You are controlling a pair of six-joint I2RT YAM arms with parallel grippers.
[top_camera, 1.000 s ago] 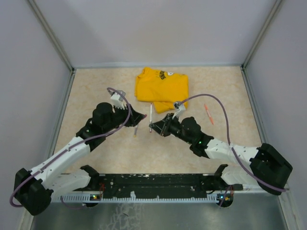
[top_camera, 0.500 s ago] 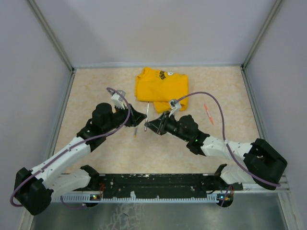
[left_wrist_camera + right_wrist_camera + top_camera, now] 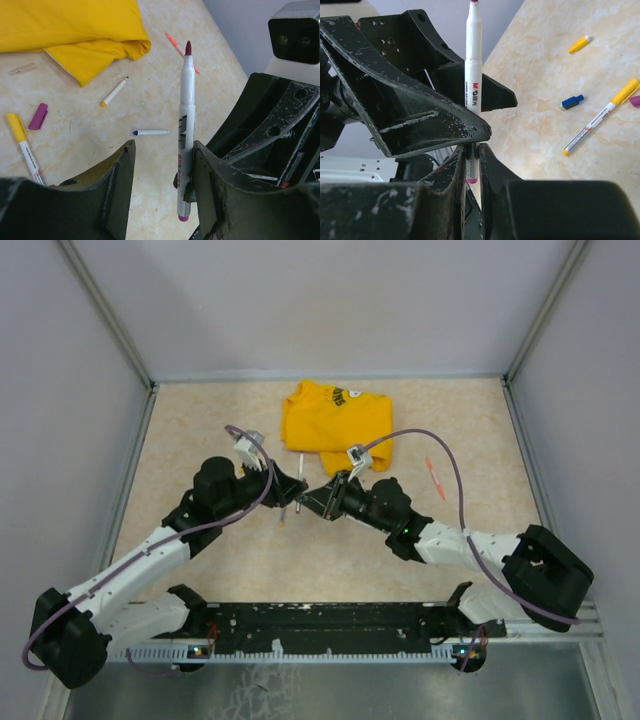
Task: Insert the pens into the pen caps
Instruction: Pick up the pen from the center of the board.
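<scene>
I have the magenta pen (image 3: 184,131) pinched in the right gripper (image 3: 473,148), whose two fingers are closed on the lower barrel. The pen stands roughly upright, felt tip uncapped and pointing up, with its magenta end plug showing below the fingers.

The left gripper (image 3: 162,150) sits right up against the right one, over the middle of the table (image 3: 200,420) just in front of the shirt (image 3: 335,418). Its jaws are spread. In the left wrist view the pen runs close along the inner face of the finger on the right, and the other finger stands well apart from it. I see nothing held between those fingers.

The rest of the set lies on the table below:
- A blue pen (image 3: 151,132) lies uncapped just past the left fingers.
- A yellow-tipped pen (image 3: 114,91) lies near the shirt's folded corner.
- An orange pen (image 3: 179,49) lies farther out, well apart from the others.
- A capped pen (image 3: 600,117) with a yellow cap lies just beside the magenta cap (image 3: 37,116).
- The blue cap (image 3: 571,102) and the yellow cap (image 3: 580,44) lie loose, near each other but apart.
</scene>
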